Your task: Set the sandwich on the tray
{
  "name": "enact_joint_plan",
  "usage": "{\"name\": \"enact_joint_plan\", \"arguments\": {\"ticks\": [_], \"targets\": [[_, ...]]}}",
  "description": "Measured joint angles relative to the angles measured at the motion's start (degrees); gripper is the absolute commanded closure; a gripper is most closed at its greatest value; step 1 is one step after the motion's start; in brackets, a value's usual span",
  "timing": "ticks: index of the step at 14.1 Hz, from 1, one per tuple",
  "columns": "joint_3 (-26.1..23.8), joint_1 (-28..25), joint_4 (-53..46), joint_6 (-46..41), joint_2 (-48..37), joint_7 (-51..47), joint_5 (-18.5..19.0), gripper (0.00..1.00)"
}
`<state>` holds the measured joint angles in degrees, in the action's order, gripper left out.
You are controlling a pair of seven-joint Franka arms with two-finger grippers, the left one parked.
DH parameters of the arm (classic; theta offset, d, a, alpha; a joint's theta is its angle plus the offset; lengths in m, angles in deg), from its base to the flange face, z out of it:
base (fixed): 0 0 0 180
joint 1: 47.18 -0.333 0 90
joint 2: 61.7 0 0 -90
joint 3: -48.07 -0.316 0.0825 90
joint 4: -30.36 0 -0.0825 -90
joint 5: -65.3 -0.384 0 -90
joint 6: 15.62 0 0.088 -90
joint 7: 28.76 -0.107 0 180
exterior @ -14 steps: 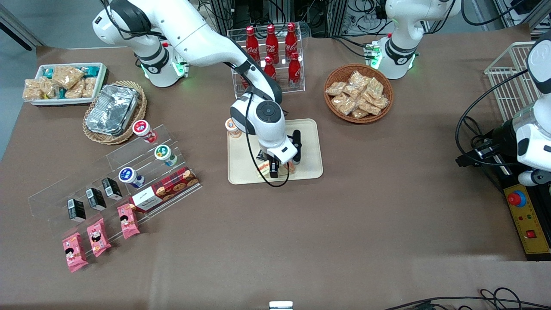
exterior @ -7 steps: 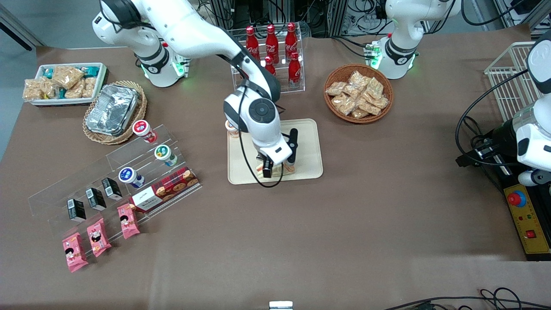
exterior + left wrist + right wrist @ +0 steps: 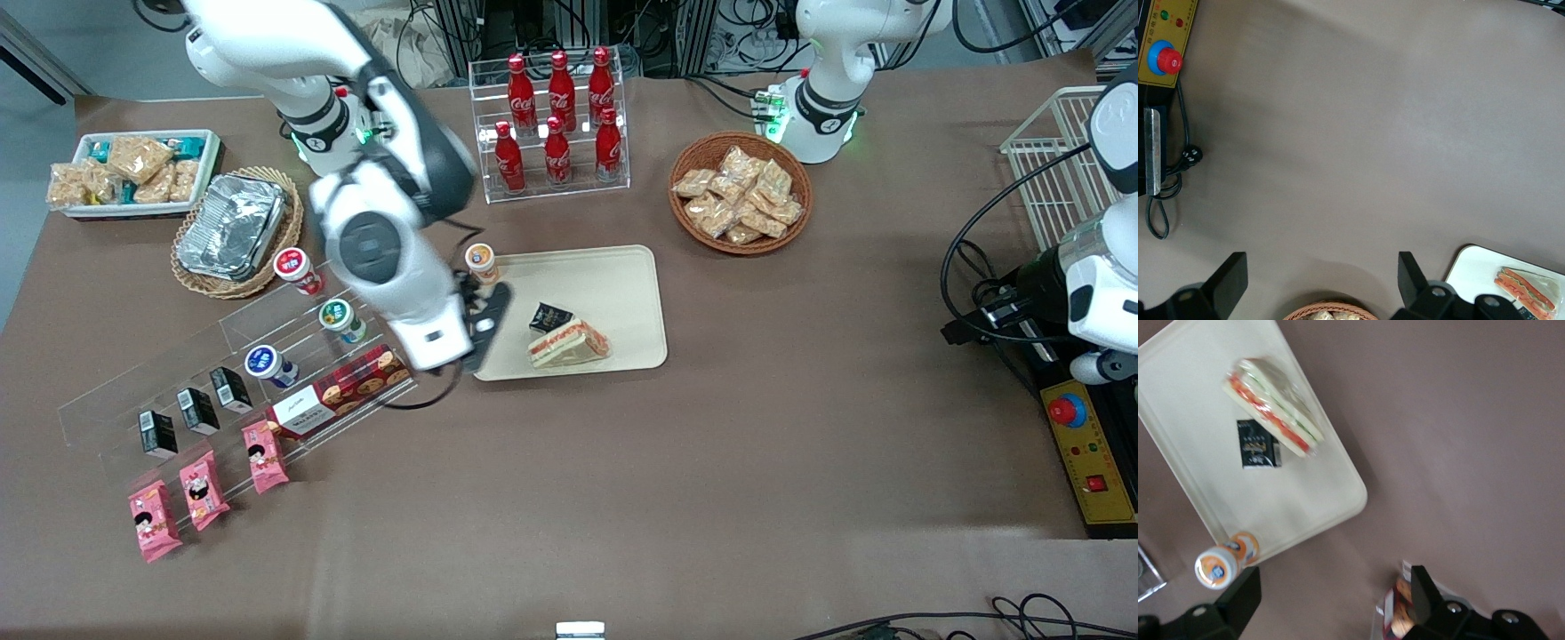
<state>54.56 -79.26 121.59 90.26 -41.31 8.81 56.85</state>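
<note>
The sandwich (image 3: 569, 344), a wrapped wedge with orange-red and green layers, lies on the cream tray (image 3: 613, 280), near the tray's edge closest to the front camera. A small black packet (image 3: 551, 316) lies beside it on the tray. My gripper (image 3: 481, 327) is open and empty. It hangs above the tray's corner and the table, toward the working arm's end, apart from the sandwich. The right wrist view shows the sandwich (image 3: 1275, 407) on the tray (image 3: 1318, 493), with the open gripper (image 3: 1331, 607) over brown table. The left wrist view also shows the sandwich (image 3: 1528, 288).
An orange-capped cup (image 3: 481, 260) stands at the tray's corner. A red cookie box (image 3: 342, 389) and small cups sit on a clear stepped stand under my wrist. A cola bottle rack (image 3: 556, 116), a snack basket (image 3: 740, 193) and a foil container (image 3: 231, 227) stand farther back.
My gripper has let go of the sandwich, risen and swung off the tray toward the working arm's end. The sandwich stays on the tray, now uncovered.
</note>
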Motion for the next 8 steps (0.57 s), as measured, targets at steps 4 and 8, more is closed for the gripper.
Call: {"name": "enact_joint_plan", "arguments": {"ticks": [4, 8], "targets": [[0.0, 11.8, -0.3, -2.4, -3.4, 0.1, -0.8, 0.00], [-0.3, 20.4, -0.4, -7.6, -8.0, -1.7, -1.0, 0.00]]}}
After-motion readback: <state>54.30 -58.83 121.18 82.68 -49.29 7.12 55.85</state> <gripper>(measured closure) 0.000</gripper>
